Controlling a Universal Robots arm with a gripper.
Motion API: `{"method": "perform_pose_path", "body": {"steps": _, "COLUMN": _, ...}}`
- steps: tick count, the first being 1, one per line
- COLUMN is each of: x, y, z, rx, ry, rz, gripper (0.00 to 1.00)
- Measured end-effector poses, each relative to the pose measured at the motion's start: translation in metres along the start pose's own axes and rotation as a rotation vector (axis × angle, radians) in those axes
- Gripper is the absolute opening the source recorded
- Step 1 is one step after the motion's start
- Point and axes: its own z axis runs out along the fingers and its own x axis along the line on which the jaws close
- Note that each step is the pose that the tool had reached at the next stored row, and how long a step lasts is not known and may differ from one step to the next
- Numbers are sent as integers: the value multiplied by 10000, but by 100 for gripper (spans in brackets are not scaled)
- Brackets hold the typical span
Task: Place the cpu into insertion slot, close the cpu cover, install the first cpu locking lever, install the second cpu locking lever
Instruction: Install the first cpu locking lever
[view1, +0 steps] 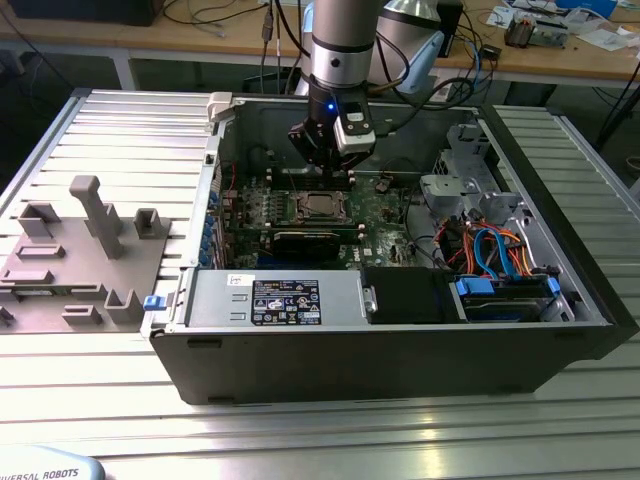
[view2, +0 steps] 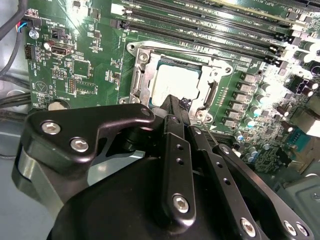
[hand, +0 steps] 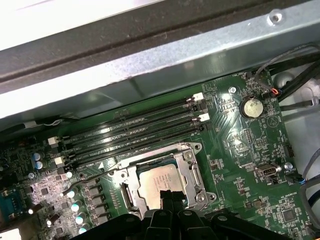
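Already flat within the cpu cover (hand: 195, 176) — cpu (hand: 159, 182), metal top upward.

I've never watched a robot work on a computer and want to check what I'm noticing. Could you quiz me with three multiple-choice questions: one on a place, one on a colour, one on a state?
1. Where is the small flat square chip with the silver-grey metal top?
A. on the table outside
B. in the small square socket
C. across the long memory slots

2. What colour is the large circuit board?
A. red
B. green
C. white

3. How does the thin silvery metal frame plate lie?
A. flat around the chip
B. standing upright
C. off the board altogether

Answers:
1. B: both wrist views show the chip seated in the socket.
2. B: the board is green in every view.
3. A: the frame rims the chip, level with it.
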Motion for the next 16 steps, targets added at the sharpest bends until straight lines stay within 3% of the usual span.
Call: {"method": "perform_pose_path", "body": {"steps": 16, "x": 0, "y": 0, "z": 0, "rx": -4, "ry": -9, "rz": -364, "gripper": 11}}
